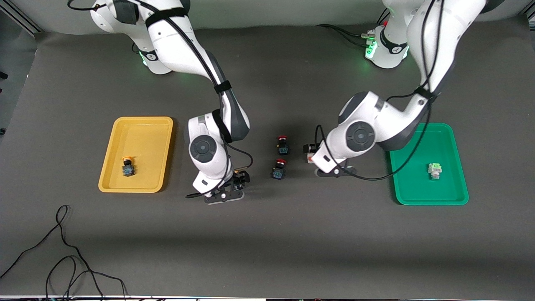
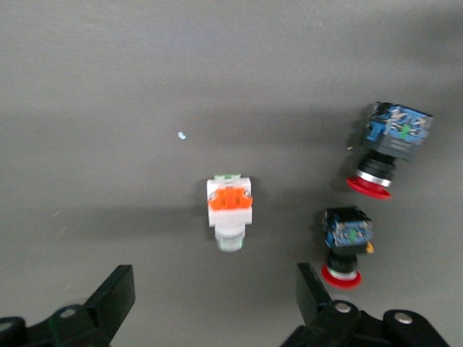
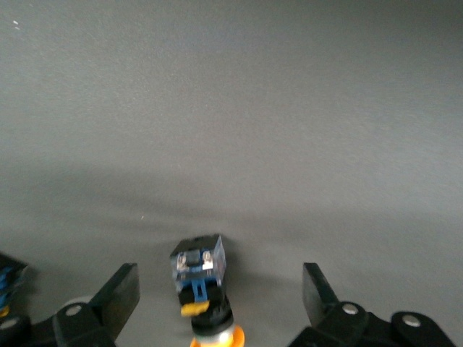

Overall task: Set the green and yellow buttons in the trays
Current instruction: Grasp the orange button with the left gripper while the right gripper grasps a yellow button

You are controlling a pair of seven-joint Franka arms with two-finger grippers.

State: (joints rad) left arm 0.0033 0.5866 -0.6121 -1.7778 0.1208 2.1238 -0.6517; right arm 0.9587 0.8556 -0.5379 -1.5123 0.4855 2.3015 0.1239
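A yellow tray (image 1: 144, 127) toward the right arm's end holds one yellow-capped black button (image 1: 128, 166). The green tray (image 1: 418, 188) toward the left arm's end holds a white button with a green face (image 1: 434, 170). My right gripper (image 3: 219, 296) is open and low over the table, and a second yellow-capped button (image 3: 201, 285) lies on its side between the fingers, untouched. The same button (image 1: 241, 177) shows by my right gripper (image 1: 234, 186) in the front view. My left gripper (image 2: 215, 296) is open, with a white button with an orange face (image 2: 230, 213) just ahead of its fingertips.
Two black switches with red caps (image 1: 283, 144) (image 1: 279, 168) lie mid-table between the two hands, close to the white button. In the left wrist view they are the red-capped switches (image 2: 387, 148) (image 2: 346, 242). A loose black cable (image 1: 62, 251) trails near the front edge.
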